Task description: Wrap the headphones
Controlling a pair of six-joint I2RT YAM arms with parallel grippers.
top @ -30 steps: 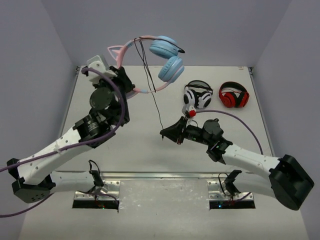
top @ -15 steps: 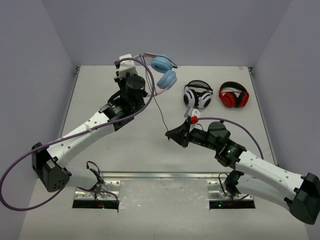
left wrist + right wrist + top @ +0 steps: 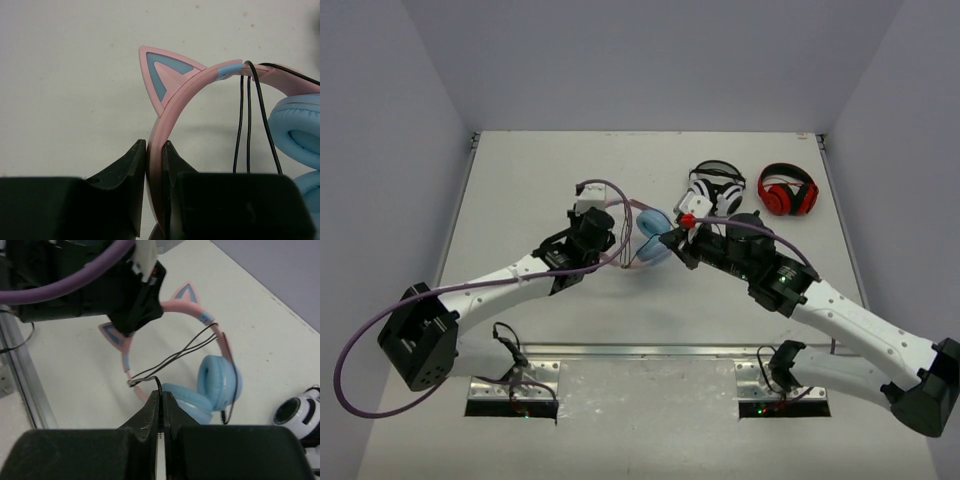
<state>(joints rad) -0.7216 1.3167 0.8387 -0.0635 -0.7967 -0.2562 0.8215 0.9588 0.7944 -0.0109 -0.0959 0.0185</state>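
Left gripper (image 3: 154, 146) is clamping the pink cat-eared headband (image 3: 172, 100) of the headphones (image 3: 650, 243). The band is sitting edge-on between its fingers, with one cat ear just beyond the tips. Right gripper (image 3: 160, 394) is pinching the thin black cable (image 3: 176, 356), fingers nearly touching. Cable strands are draping over the band past the left fingertips. Light blue ear cups (image 3: 219, 376) are lying ahead of the right fingertips.

Risks, as judged:
- The cable is thin and could be slipping from the pinch under tension.
- The loose strands could be sliding off the band.
- Hard pulling could be twisting the band in the left grip.
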